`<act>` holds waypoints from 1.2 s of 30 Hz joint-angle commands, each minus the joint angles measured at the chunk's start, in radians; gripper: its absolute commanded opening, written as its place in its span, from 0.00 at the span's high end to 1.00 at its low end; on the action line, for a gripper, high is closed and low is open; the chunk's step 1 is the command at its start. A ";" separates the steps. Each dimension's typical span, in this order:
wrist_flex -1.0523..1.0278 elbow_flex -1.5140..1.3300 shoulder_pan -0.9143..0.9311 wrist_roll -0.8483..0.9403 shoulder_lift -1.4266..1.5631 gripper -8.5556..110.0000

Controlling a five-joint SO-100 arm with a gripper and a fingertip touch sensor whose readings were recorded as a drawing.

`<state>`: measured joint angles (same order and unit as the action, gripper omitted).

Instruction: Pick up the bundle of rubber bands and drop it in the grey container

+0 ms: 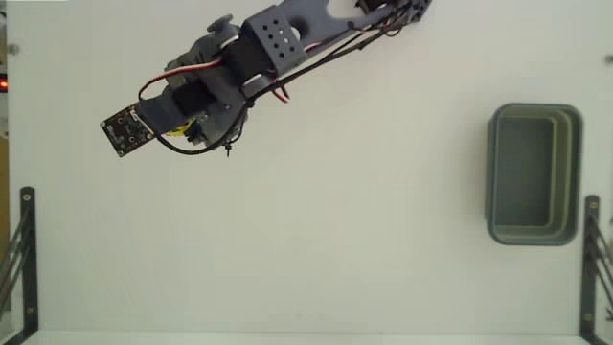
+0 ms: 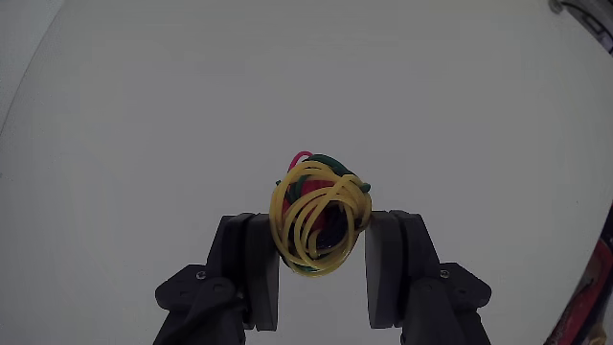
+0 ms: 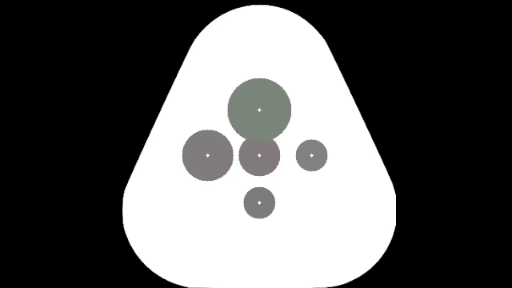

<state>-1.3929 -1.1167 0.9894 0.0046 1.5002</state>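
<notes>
Both gripper [image 2: 321, 244] fingers clamp bundle of rubber bands [image 2: 319, 218]; grey container [image 1: 533, 173] well apart.

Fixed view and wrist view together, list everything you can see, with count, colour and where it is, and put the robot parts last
bundle of rubber bands: one, mostly yellow with red and green loops, between the gripper fingers in the wrist view; partly hidden under the arm in the fixed view.
grey container: one, grey-green, right side of the fixed view, nothing visible inside.
table: one, white, under everything.
metal brackets: two, black, lower left and lower right edges of the fixed view.
arm: one, grey-blue and black with red and black wires, reaching from the top to the upper left of the fixed view.
gripper: one, black, closed on the bundle.
</notes>
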 commanded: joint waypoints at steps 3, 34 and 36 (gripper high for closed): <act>-0.016 0.040 -0.005 -0.005 0.036 0.47; -0.022 0.014 -0.580 -0.005 0.067 0.47; -0.023 0.012 -0.640 -0.005 0.070 0.47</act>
<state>-1.4097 -1.1183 0.4157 0.0015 1.5002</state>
